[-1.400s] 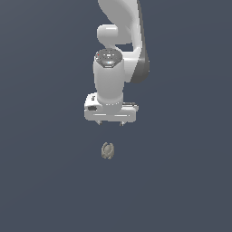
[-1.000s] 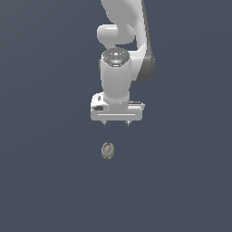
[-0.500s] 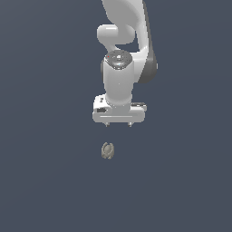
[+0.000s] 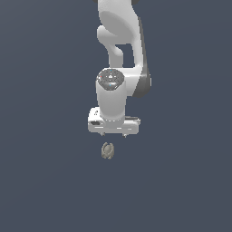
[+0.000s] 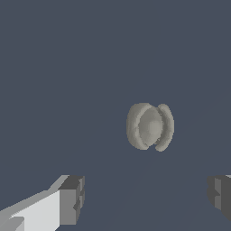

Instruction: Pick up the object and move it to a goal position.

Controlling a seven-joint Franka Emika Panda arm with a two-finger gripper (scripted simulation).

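From my station I take the object as the landmark. In the exterior view the gripper hangs just above it, apart from it, and a little toward the exterior view's right of it. The arm rises straight up from the gripper, so the whole column stands over the object. In the wrist view the object sits out ahead of the gripper, in line with the wide gap between the two fingertips, touching neither.

Glossy white arm, seemingly grey-tipped fingers
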